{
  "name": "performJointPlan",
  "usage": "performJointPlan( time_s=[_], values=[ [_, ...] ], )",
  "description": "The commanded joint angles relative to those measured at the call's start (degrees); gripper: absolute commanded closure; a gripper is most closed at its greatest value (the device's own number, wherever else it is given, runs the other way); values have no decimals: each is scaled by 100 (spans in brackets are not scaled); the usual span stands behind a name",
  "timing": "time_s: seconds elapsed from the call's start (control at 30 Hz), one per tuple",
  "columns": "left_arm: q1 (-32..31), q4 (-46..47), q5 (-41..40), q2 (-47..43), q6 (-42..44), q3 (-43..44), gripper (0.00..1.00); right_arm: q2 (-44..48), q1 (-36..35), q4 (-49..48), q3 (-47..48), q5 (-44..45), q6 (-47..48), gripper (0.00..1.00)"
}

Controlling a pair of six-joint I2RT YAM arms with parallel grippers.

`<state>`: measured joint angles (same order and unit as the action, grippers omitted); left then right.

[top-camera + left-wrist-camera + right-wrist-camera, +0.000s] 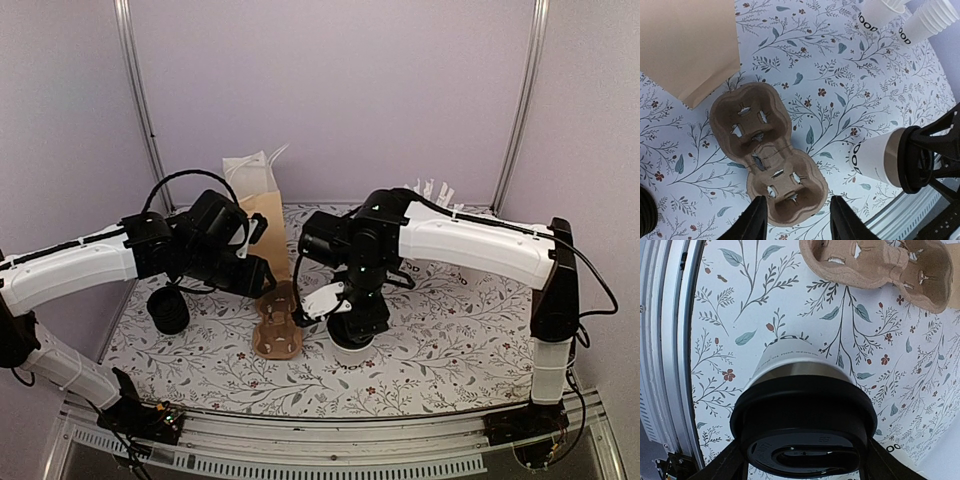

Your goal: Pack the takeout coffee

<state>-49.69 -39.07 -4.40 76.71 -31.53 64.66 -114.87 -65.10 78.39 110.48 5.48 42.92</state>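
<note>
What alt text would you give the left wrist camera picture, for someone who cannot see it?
A brown cardboard carrier with two cup wells lies on a floral tabletop, seen from above between the open fingers of the left gripper. A brown paper bag sits upper left, and a white coffee cup with a black lid is at right.

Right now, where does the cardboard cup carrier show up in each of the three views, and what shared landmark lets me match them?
Top external: the cardboard cup carrier lies at centre, just below the paper bag.
Left wrist: the carrier fills the middle, running diagonally.
Right wrist: the carrier runs along the top edge, right of centre.
Shared landmark: the lidded coffee cup beside it, seen in all three views.
</note>
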Motion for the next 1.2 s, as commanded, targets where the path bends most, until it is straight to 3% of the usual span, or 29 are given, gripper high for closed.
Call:
performJointPlan(
  time_s=[0.0, 1.17],
  values=[
    [74, 137, 69, -107, 31, -80, 55, -214, -38, 10, 141, 8, 28, 27],
    [117, 217, 127, -244, 61, -313, 55, -93, -77, 16, 79, 331, 63, 24]
  ],
)
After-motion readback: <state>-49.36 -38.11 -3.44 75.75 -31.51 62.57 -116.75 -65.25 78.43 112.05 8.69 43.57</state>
